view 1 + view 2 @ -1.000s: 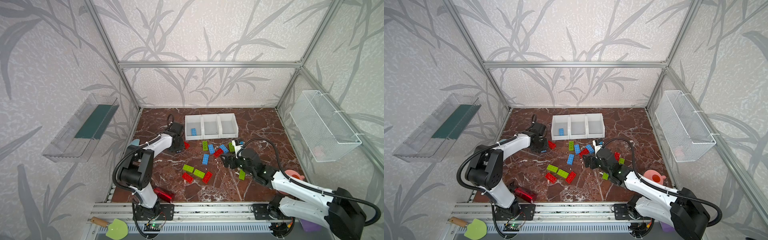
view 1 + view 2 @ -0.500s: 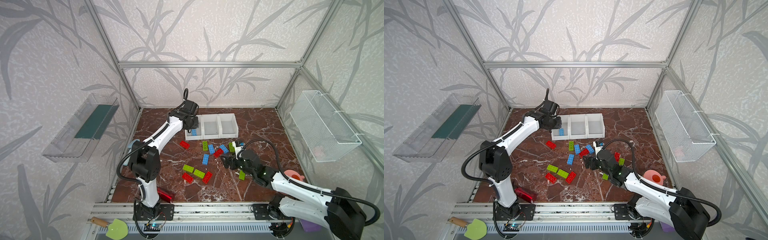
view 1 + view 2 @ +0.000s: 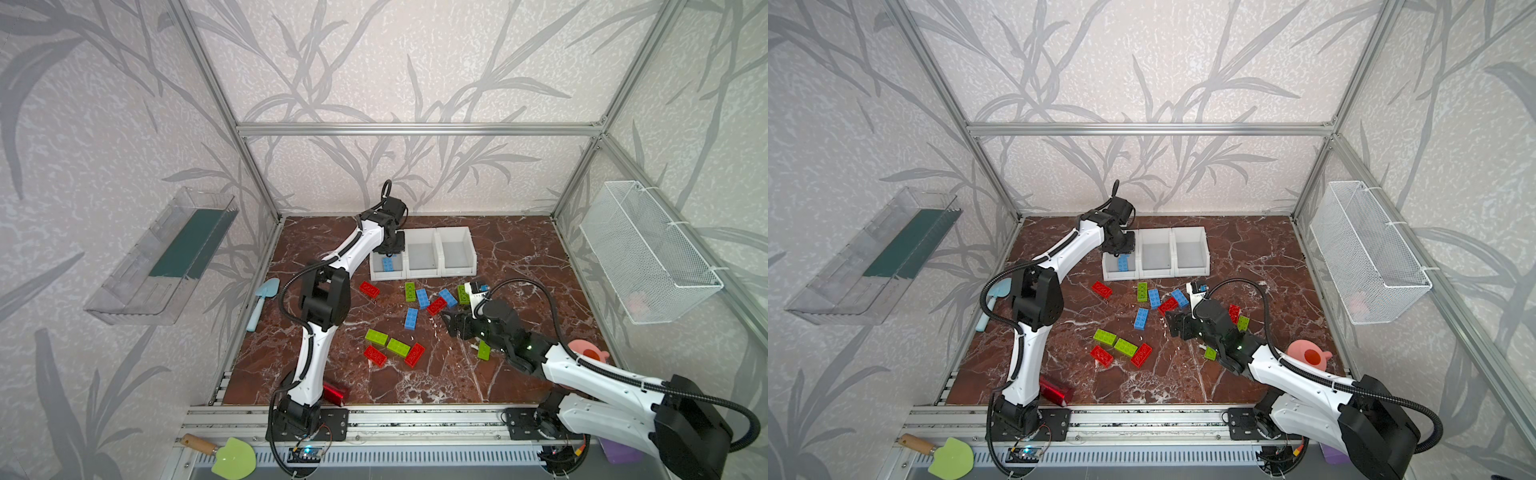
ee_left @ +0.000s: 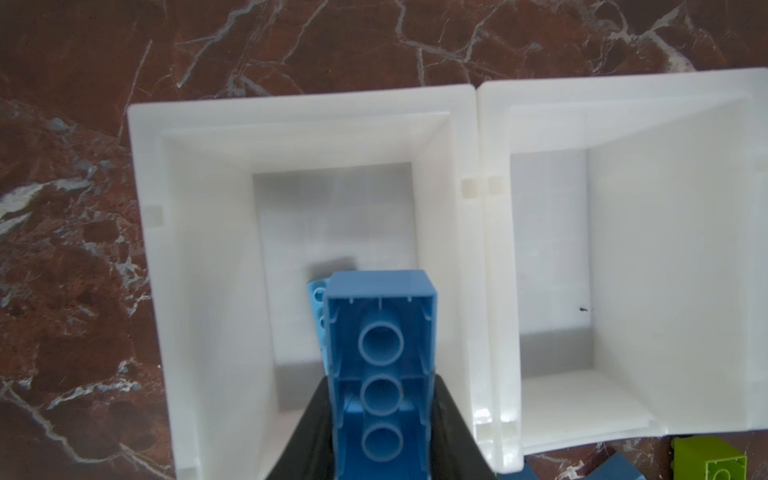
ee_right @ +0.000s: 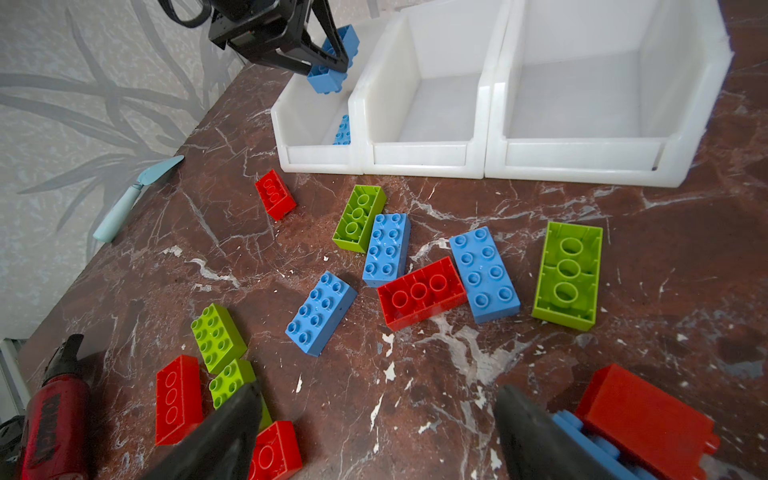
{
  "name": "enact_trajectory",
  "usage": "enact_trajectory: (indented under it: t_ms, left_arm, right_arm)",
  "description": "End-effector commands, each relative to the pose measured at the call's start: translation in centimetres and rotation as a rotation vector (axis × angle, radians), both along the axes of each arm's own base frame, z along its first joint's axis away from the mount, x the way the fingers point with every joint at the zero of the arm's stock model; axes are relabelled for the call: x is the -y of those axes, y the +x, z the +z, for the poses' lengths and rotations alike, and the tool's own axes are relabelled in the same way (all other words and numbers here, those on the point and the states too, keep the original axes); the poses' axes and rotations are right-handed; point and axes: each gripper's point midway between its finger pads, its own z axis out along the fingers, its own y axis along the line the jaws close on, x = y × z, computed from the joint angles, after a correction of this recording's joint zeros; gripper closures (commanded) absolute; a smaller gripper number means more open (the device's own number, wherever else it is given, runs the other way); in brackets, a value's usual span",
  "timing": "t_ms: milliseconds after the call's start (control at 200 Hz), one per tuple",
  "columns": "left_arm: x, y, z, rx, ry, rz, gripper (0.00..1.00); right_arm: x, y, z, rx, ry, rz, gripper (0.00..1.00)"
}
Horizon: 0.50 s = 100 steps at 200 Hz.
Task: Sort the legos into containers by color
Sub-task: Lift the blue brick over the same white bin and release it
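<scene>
Farthest out from the containers (image 3: pixel 422 273), at the near edge of the surface (image 3: pixel 511 249), a red metal bottle (image 3: pixel 335 394) lies beside the left arm's base; it is no part of the sort. Somewhat closer to the containers, two lime green and two red legos (image 3: pixel 398 347) sit in a loose clump, with another green brick (image 3: pixel 483 350) beside the right arm. The right gripper (image 3: pixel 449 327) hovers low over the surface here, jaws spread wide and empty, facing the containers. Between it and the containers lies the main scatter. It holds three blue bricks (image 3: pixel 411 319), an upturned red brick (image 3: pixel 436 305) touching one of them, two green, and a lone red brick (image 3: pixel 369 289) near the front of the left-end bin. The right wrist view shows one more red piled on a blue close to that gripper.

At the containers themselves, one blue brick (image 3: pixel 388 264) lies inside the left-end bin. The left gripper (image 4: pixel 381 419) hangs above that same bin, clamped on a second blue brick (image 4: pixel 381 353) whose underside faces its camera.

The sort looks barely begun. One blue is in and one is about to be dropped. The middle and right-end bins are empty, and every red, every green and the other blues lie on the surface.
</scene>
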Motion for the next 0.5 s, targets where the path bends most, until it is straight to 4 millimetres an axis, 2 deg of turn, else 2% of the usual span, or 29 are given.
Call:
enact_trajectory:
  t_ms: [0, 130, 270, 350, 495]
  left_arm:
    - [-0.3, -0.2, 0.5, -0.017, 0.012, 0.003, 0.72]
    - [-0.7, -0.1, 0.6, -0.007, 0.026, 0.016, 0.68]
    - [-1.3, -0.3, 1.2, -0.006, 0.039, 0.034, 0.44]
    - [-1.7, -0.6, 2.3, 0.015, 0.041, 0.042, 0.36]
    - [-2.4, -1.9, 6.1, 0.082, 0.02, 0.046, 0.23]
  right_arm:
    - [0.4, 0.3, 0.6, 0.016, 0.013, -0.03, 0.11]
    - [0.5, 0.3, 0.6, 0.01, 0.006, -0.032, 0.11]
    - [0.3, 0.3, 0.6, 0.0, 0.003, -0.028, 0.11]
    - [0.6, 0.3, 0.5, -0.016, -0.001, -0.047, 0.11]
    - [0.6, 0.3, 0.5, -0.056, -0.046, -0.085, 0.13]
